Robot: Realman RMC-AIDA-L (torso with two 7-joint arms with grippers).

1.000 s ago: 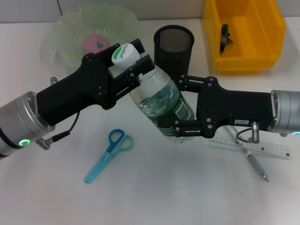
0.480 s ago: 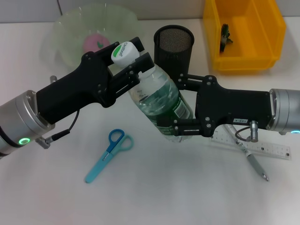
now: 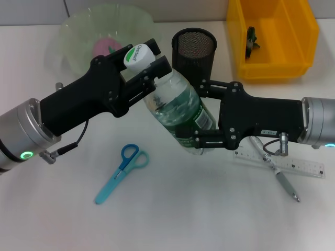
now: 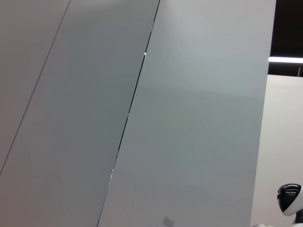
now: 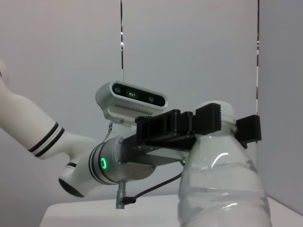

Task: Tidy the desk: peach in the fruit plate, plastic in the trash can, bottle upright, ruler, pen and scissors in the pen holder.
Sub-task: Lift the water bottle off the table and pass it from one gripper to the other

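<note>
White desk (image 3: 172, 219) w/ blue scissors (image 3: 121, 172), clear ruler (image 3: 293, 164), pen (image 3: 282, 180), black mesh pen holder (image 3: 194, 49), yellow bin (image 3: 272, 42), clear fruit plate (image 3: 78, 36).

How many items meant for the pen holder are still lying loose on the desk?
3: the blue-handled scissors at front left; the clear plastic ruler and grey pen at right, partly under the right arm. Others may be hidden.

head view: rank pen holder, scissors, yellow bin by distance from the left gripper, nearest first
From the left gripper, shut on the bottle neck:
1. pen holder, just to its right, toward the back.
2. scissors, on the table in front, near side.
3. yellow bin, far right back corner.
</note>
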